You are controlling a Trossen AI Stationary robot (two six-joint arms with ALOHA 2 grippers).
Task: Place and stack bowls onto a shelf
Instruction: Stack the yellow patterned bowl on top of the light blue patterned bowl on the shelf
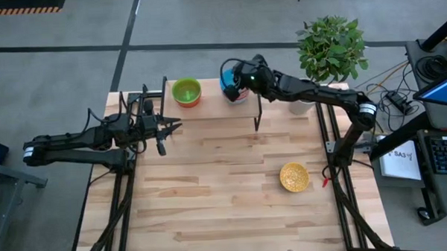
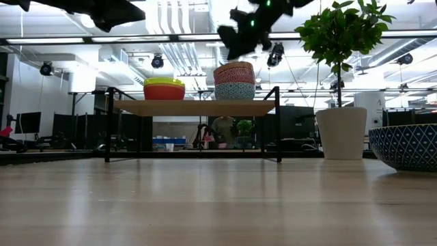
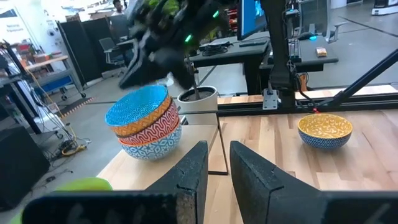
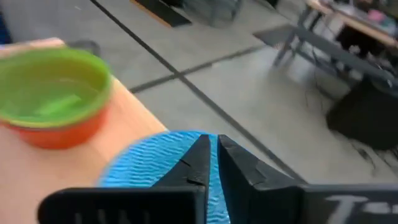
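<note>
The shelf stands at the table's far edge and carries two stacks. One stack has a green bowl on top, over yellow and red-orange bowls. The other has a light blue bowl on top of patterned bowls. My right gripper hovers shut just above the light blue bowl, with a gap under it in the low view. A gold bowl with a blue-white patterned outside sits on the table near the right edge. My left gripper waits left of the shelf, fingers slightly apart.
A potted plant in a pale pot stands right of the shelf, close under my right arm. Black frame rails run along both table sides. Bare wooden tabletop lies in front of the shelf.
</note>
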